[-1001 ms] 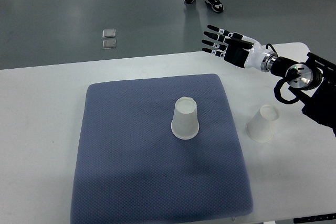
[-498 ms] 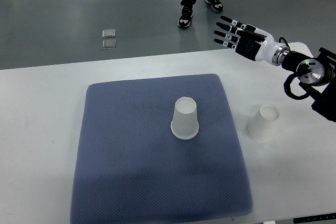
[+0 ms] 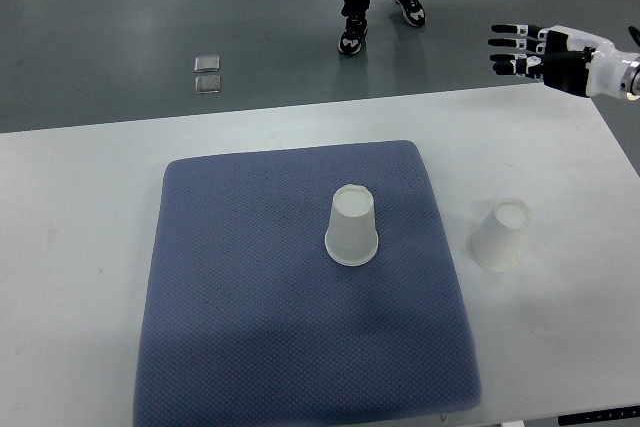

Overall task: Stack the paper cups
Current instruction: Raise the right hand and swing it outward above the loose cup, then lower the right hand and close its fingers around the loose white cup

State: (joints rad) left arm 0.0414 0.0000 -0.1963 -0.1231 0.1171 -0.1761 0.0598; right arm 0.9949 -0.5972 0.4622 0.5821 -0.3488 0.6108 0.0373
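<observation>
Mat (image 3: pixel 250 277), apparently two upturned cups (image 3: pixel 353 226)

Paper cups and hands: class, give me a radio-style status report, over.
Right hand open, empty, beyond the table's far right corner; left out of view. One upside-down white paper cup on blue mat, second cup on white table. Unstacked. Nothing between them.

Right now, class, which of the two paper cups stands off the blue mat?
The right-hand cup, upside down on the bare white table. The other cup stands upside down near the middle of the blue mat.
</observation>
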